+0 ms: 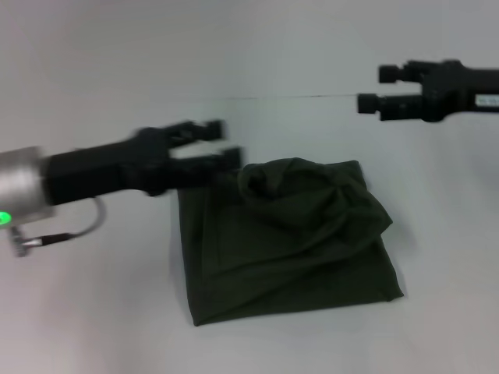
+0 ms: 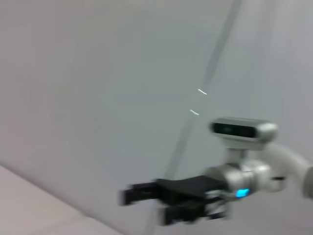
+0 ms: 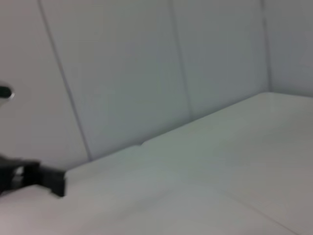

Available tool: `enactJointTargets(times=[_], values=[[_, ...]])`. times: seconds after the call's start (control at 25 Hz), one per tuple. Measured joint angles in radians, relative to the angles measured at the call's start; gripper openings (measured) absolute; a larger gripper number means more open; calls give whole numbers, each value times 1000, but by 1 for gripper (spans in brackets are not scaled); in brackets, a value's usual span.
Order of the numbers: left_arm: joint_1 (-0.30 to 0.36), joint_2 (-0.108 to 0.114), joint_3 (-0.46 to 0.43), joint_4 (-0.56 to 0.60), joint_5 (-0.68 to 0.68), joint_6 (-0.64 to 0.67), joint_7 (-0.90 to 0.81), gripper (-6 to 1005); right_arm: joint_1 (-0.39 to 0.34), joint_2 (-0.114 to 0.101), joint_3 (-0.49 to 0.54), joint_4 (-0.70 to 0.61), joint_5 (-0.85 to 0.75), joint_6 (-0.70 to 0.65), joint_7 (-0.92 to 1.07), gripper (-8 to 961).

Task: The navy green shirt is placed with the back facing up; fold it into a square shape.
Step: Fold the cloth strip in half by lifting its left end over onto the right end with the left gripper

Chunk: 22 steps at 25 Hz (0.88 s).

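Navy green shirt (image 1: 288, 241) lay near-square at table centre, its 12 o'clock edge bunched. Left gripper (image 1: 222, 140) (released, empty) at 10 o'clock should flatten it; right gripper (image 1: 374, 88) at 2 o'clock, also released.

The navy green shirt (image 1: 288, 241) is plain dark olive, no print showing. The left gripper (image 1: 214, 144) and right gripper (image 1: 374, 89) are black. The table (image 1: 93, 312) is pale grey-white. A green light (image 1: 5, 217) glows on the silver left wrist.
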Motion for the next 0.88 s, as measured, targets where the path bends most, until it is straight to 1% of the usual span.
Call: enactJointTargets(times=[0.04, 0.16, 0.24, 0.32, 0.36, 0.48, 0.52, 0.6, 0.68, 0.88], values=[[25, 12, -33, -7, 0, 0, 29, 893, 16, 0, -35, -30, -1, -3, 28, 907], [75, 40, -94, -25, 0, -4, 88, 893, 64, -2, -146, -110, -5, -4, 118, 907], [104, 60, -131, -39, 0, -5, 110, 892, 111, -5, -220, -144, -24, 0, 180, 907], [128, 71, -168, -47, 0, -4, 122, 892, 160, -2, -265, -168, -72, 0, 235, 906], [144, 74, -198, -47, -1, 2, 132, 892, 189, 5, -278, -181, -113, 0, 260, 906], [154, 75, -215, -46, 1, 7, 141, 892, 269, 37, -311, -199, -255, -4, 319, 905], [156, 75, -215, -46, 3, 8, 145, 892, 296, 51, -325, -199, -305, -5, 337, 905], [164, 76, -214, -50, 9, 8, 162, 892, 336, 72, -353, -194, -380, -2, 363, 904], [176, 75, -217, -60, 9, 5, 188, 892, 364, 91, -388, -188, -428, 8, 380, 904], [195, 70, -248, -110, -2, 0, 252, 893, 400, 121, -504, -172, -489, 71, 419, 902]])
